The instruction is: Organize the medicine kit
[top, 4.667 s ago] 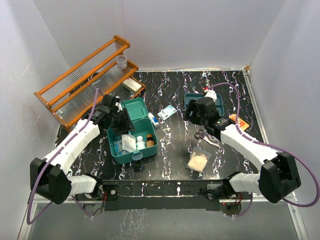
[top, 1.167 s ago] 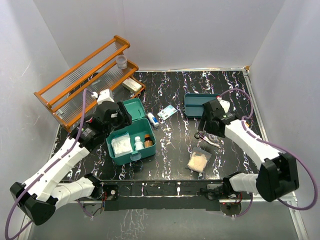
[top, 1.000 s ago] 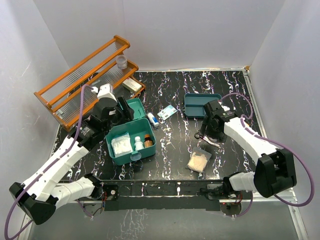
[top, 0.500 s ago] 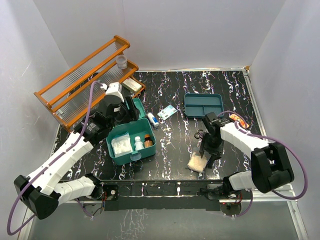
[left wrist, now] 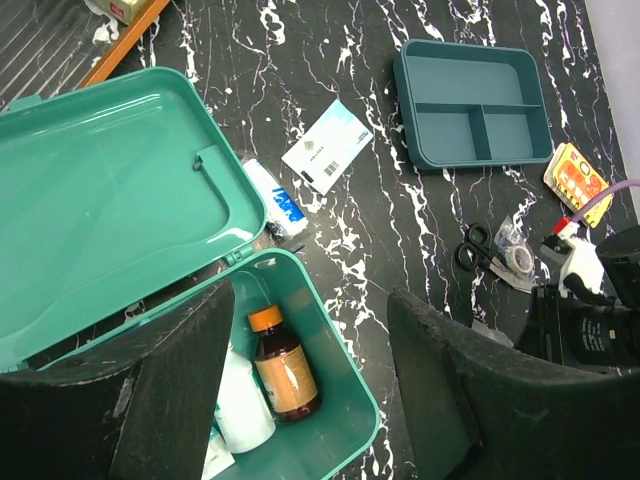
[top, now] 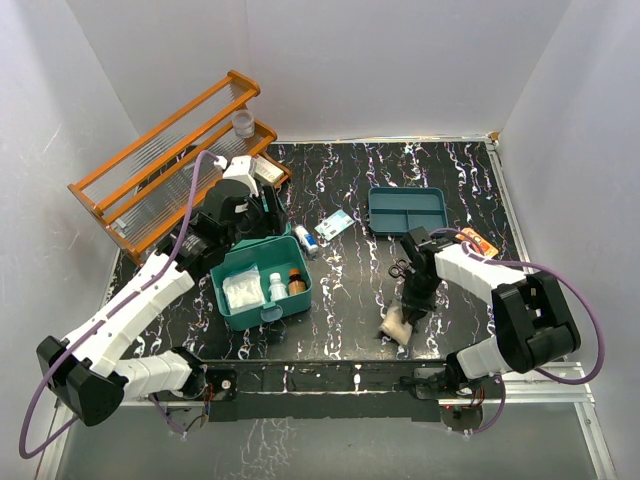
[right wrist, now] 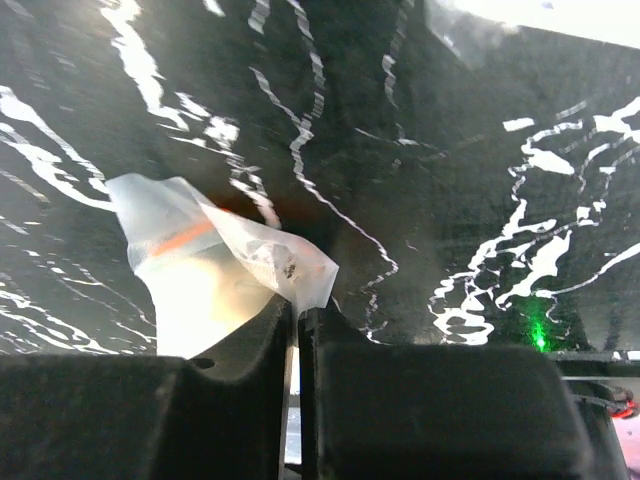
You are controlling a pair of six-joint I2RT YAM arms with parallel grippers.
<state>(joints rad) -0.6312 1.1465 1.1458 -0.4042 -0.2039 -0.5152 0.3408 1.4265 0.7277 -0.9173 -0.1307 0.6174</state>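
Note:
The medicine kit (top: 285, 310) is a teal box standing open at the left, its lid (left wrist: 110, 190) tipped back. Inside are an amber bottle (left wrist: 283, 370), a white bottle (top: 275, 288) and a white packet (top: 243, 290). My left gripper (top: 262, 212) hovers over the kit's far side; in the left wrist view this gripper (left wrist: 310, 390) stands open with nothing between its fingers. My right gripper (right wrist: 297, 315) is shut on the edge of a clear plastic bag (right wrist: 215, 265) with pale contents. That bag (top: 395, 325) lies near the table's front edge.
An orange wooden rack (top: 165, 160) stands at the back left with a small box (top: 265, 170) by it. A flat teal tray (left wrist: 470, 105) is at the back right. A card (left wrist: 327, 148), a small tube (left wrist: 275, 200), scissors (left wrist: 472, 248) and an orange blister pack (left wrist: 575, 175) lie loose.
My right gripper came down from beside the teal tray to the plastic bag and shut on its edge. My left arm swung up and back over the kit's lid.

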